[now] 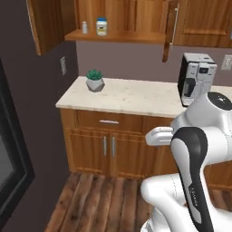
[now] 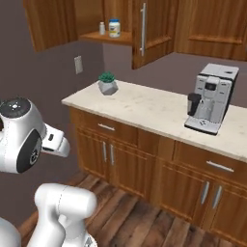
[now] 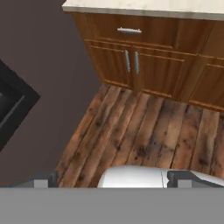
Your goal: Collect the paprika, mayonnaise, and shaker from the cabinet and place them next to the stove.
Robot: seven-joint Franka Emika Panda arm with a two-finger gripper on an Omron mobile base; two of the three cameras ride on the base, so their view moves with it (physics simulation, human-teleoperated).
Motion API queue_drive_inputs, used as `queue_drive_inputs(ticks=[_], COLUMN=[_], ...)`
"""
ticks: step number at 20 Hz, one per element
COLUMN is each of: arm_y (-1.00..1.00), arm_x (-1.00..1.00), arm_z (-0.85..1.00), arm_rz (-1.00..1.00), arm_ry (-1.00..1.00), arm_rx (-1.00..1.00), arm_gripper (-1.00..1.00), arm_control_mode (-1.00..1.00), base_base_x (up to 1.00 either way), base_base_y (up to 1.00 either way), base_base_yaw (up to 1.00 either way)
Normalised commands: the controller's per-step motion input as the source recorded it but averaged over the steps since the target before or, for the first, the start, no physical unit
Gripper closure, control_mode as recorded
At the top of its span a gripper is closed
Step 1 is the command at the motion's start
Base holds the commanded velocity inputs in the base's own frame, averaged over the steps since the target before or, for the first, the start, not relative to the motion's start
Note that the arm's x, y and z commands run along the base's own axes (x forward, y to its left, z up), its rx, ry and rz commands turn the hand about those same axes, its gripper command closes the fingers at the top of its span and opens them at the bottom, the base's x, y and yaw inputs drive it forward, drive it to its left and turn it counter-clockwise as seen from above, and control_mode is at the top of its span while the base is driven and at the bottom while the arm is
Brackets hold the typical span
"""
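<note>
The wooden cabinet on the wall stands open, its door swung out. On its shelf a blue-lidded white mayonnaise jar stands just right of the tiny pale shaker. The paprika and the stove are out of view. My arm is folded low in front of the base, well below and short of the shelf. In the hand view my gripper is open and empty, its fingertips wide apart, looking down at the wooden floor and the base cabinets.
Below the cabinet, a pale stone counter carries a small potted plant and a coffee machine. Drawers and doors sit underneath. A dark framed panel stands at the left wall.
</note>
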Motion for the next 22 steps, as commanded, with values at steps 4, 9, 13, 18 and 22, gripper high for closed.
queue_drive_inputs(ticks=[4, 9, 13, 18, 22], arm_y=[0.00, 0.00, 0.00, 0.00, 0.00], arm_x=[0.00, 0.00, 0.00, 0.00, 0.00], arm_z=[0.00, 0.00, 0.00, 0.00, 0.00], arm_rz=[0.00, 0.00, 0.00, 0.00, 0.00], arm_ry=[0.00, 0.00, 0.00, 0.00, 0.00], arm_rx=[0.00, 0.00, 0.00, 0.00, 0.00], arm_gripper=[-1.00, -1.00, -1.00, -1.00, -1.00], arm_control_mode=[1.00, 1.00, 1.00, 1.00, 1.00], base_base_x=[0.63, 0.63, 0.52, 0.64, 0.64], base_base_y=[0.23, 0.46, 0.72, 0.38, 0.13], base_base_yaw=[-0.45, -0.39, -0.19, -0.11, -0.07])
